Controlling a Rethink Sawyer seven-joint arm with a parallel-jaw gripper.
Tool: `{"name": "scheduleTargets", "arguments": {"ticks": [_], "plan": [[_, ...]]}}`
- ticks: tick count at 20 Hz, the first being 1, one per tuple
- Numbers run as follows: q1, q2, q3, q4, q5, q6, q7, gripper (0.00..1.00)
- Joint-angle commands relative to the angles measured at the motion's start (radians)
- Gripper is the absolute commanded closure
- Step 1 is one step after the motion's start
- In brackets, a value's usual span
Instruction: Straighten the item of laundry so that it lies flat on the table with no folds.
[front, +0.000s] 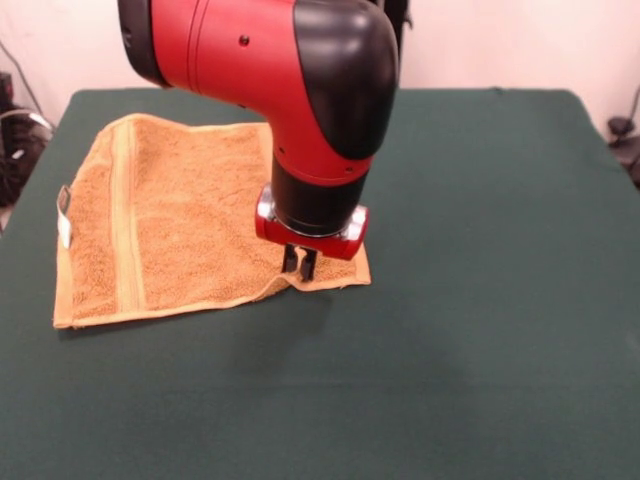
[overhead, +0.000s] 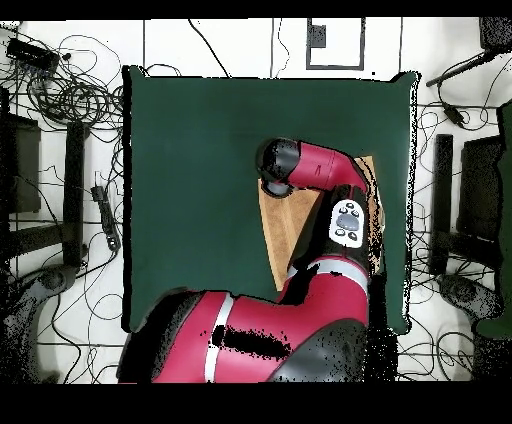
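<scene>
The towel lay on the left part of the table in the front view, its far edge near the table's far side and its near edge running from the left corner towards the middle. A white tag hung at its left edge, and a flat woven band ran near to far just inside that edge. Most of the cloth looked flat, but the near right corner was lifted into a small ridge, with a fold line along the near edge.

The gripper stood right at that lifted corner, its two dark fingers close together and seemingly pinching the cloth; the bunched edge met them there, though the contact itself was hard to make out. In the overhead view the arm covered most of the towel.

As terry, the towel was probably light, soft and limp, with no stiffness to hold a shape, and it would likely drag on the cloth-like top rather than slide freely. A corner or hem seemed the best hold, pulled outward and low so the rest did not bunch
</scene>
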Motion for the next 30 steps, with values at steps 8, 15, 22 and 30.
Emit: {"name": "scheduleTargets", "arguments": {"ticks": [8,15,22,30], "plan": [[0.105,0.169,0.132,-0.002,0.075,-0.292,0.316,1.0],[0.126,0.18,0.113,-0.017,0.109,-0.295,0.346,1.0],[0.122,0.177,0.117,-0.005,0.12,-0.31,0.327,1.0],[0.102,0.161,0.134,0.014,0.117,-0.306,0.293,1.0]]}}
